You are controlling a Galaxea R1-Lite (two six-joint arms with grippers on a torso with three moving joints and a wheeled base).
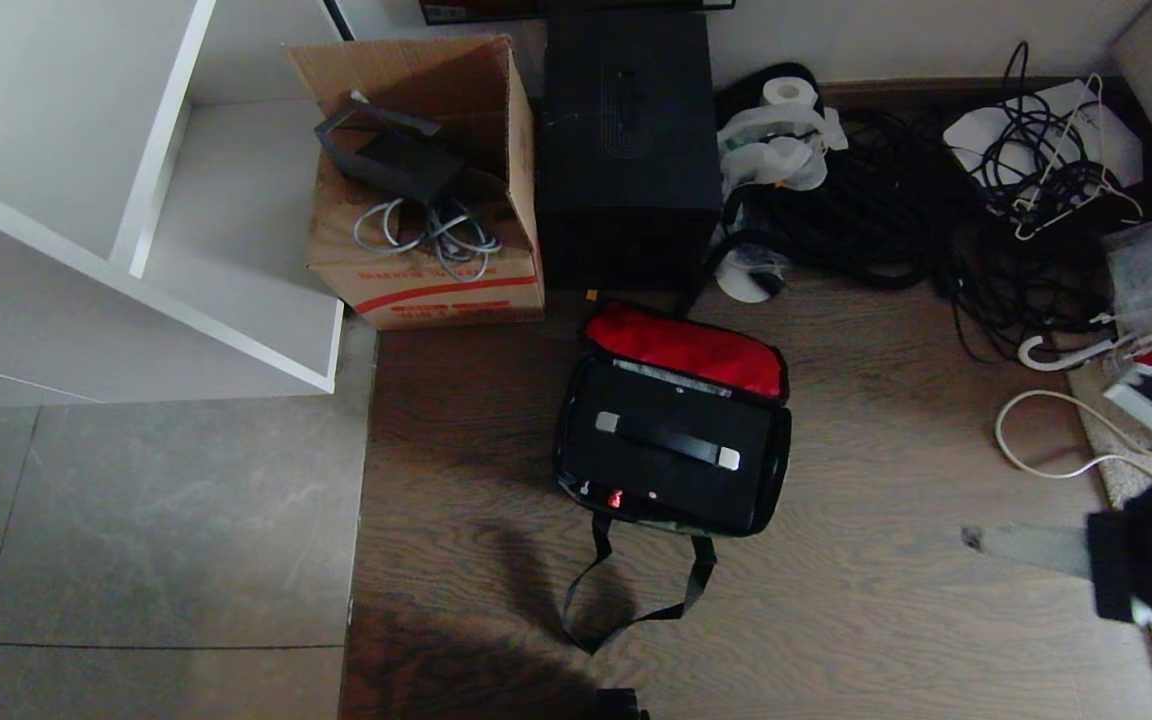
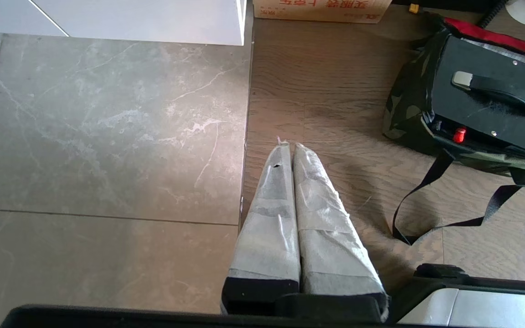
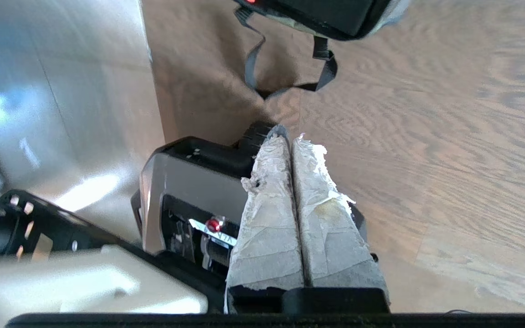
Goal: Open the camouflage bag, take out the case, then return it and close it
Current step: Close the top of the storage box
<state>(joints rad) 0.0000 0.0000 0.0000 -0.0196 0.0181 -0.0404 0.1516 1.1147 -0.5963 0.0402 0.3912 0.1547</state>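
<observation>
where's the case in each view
Head view: the case sits in the open bag, centre of the picture.
Left wrist view: case at the upper right edge, red latch facing the camera.
Right wrist view: only a sliver of the case at the top edge.
Shared landmark: the bag's looped black strap.

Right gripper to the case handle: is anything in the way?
Nothing visible. The right gripper hangs over bare wood floor; the camouflage bag is open, and the case sits uncovered inside it.
</observation>
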